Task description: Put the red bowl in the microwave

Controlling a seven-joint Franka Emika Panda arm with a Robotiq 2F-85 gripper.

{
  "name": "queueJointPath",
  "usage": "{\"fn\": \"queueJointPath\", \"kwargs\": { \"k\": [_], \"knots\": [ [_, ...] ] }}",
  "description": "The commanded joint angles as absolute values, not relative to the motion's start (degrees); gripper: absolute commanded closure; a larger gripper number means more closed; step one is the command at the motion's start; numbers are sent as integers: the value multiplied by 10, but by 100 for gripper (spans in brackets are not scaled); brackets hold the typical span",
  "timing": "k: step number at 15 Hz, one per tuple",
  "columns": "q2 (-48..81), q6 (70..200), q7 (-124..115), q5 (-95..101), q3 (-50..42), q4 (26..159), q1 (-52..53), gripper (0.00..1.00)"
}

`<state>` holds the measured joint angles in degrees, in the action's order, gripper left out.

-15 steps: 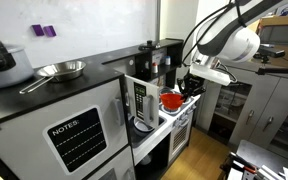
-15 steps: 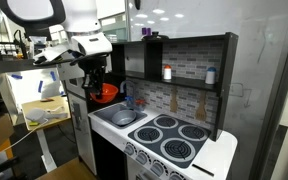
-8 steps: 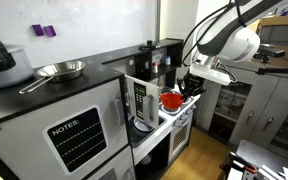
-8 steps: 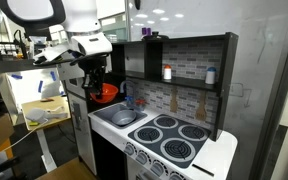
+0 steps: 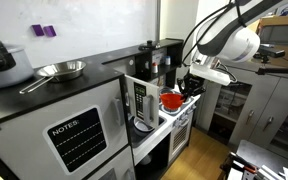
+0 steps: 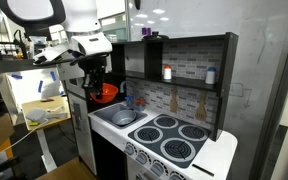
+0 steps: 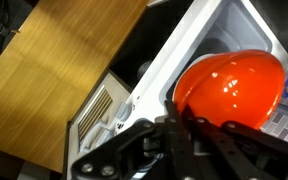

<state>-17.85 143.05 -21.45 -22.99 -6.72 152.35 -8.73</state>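
red bowl [image 5: 171, 100] hangs in the air just off the open front of the microwave [image 5: 139, 100], whose white door w/ grey window is swung out. bowl isn't inside yet. it sits beside the door's inner face, above the toy kitchen's white worktop [image 6: 136, 128].

fingers [image 5: 184, 91] reach in from the arm side and are pinched nearly together on the bowl's rim, nothing else in them.

bowl is round, so no long axis. in both exterior views its mouth looks roughly up w/ a slight tilt, but it's too small to be sure which way it tips [image 6: 105, 93].

wrist view: fingers [image 7: 174, 135] at bottom centre, w/ the bowl [image 7: 229, 85] just past them as a glossy red curve. it lies right of the worktop's white edge by the sink. wood floor [image 7: 54, 70] shows left of the worktop.

elsewhere: steel pan [image 5: 60, 70] on the dark worktop [image 5: 94, 76] above the cabinet marked notes [image 5: 74, 135], well apart from the bowl. four burners [image 6: 176, 140] on the toy stove.
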Motion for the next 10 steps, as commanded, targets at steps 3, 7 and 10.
{"fn": "queueJointPath", "kwargs": {
  "k": [3,7,10],
  "knots": [
    [-179,1429,-216,-229,-67,1523,-88,93],
    [-177,1435,-221,-233,-66,1523,-87,98],
    [-179,1444,-232,-240,-63,1526,-86,98]
  ]
}}
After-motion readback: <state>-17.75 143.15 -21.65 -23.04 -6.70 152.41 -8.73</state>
